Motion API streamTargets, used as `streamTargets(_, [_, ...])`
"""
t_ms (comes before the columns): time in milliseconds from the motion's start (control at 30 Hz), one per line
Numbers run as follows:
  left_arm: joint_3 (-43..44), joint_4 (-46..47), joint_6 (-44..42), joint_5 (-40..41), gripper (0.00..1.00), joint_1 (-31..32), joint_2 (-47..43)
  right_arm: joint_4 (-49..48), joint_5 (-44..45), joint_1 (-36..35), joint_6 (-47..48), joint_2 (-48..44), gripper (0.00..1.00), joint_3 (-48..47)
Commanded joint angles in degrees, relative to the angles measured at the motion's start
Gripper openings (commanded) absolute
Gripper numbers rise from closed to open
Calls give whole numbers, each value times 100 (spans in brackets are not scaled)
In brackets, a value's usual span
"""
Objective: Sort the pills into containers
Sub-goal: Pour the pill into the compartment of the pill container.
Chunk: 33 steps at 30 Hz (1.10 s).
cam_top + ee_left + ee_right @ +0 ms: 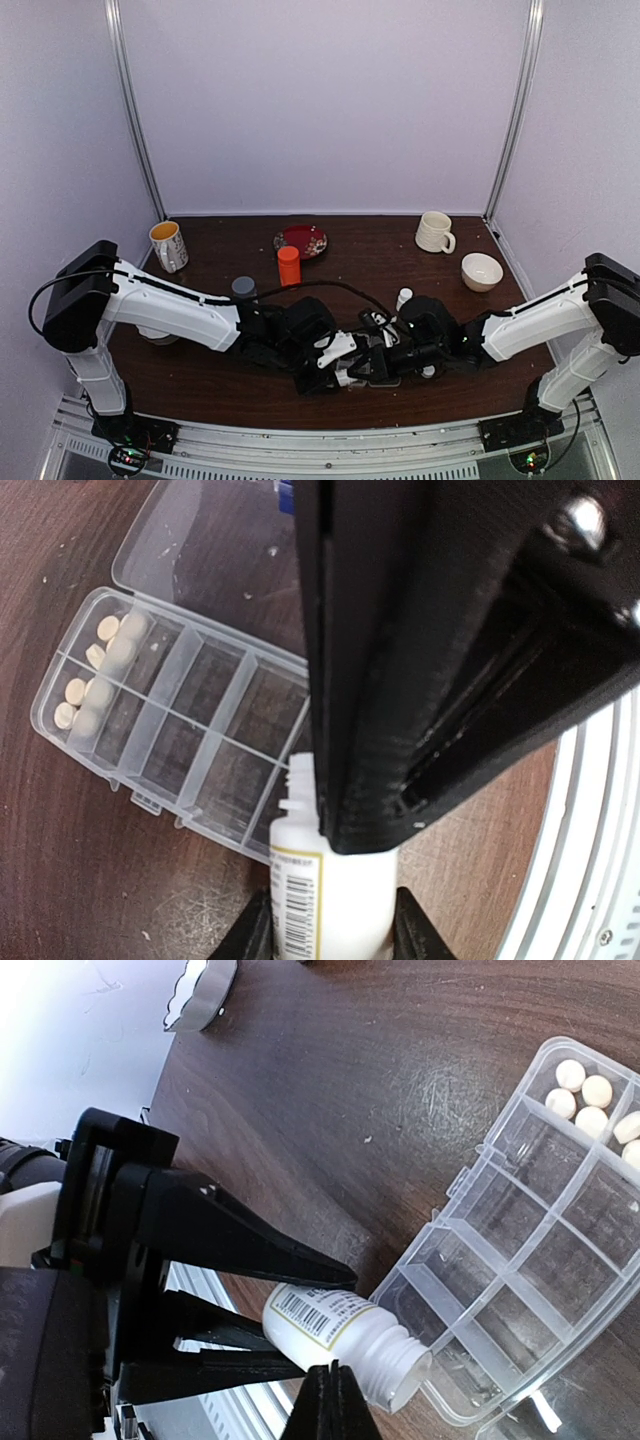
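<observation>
Fingers of the left gripper clamp an uncapped white bottle, its mouth at the 7 o'clock corner of the clear organiser box on the counter, while the right gripper sits pinched shut by its neck; pills lie only in the 1 o'clock end compartments, so most sorting likely remains.

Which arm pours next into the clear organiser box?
Left. The left gripper holds the uncapped white plastic bottle, mouth beside empty compartments of the clear plastic organiser box; the right gripper is shut.
</observation>
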State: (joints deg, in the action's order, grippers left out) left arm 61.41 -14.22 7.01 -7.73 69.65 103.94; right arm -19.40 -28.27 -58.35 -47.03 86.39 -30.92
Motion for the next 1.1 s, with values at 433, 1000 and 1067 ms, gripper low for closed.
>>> streamTargets(433, [-63,525,22,-67,1,25,-54,-102,43,-4,-46,-526,0,40])
streamTargets(1000, [-836,1135,292,185,0,20,-550,66,-18,-27,69,-436,0,-225])
streamTargets(1067, [-906,1198,324,199,0,22,-598,59,-24,-44,71,-406,0,-259])
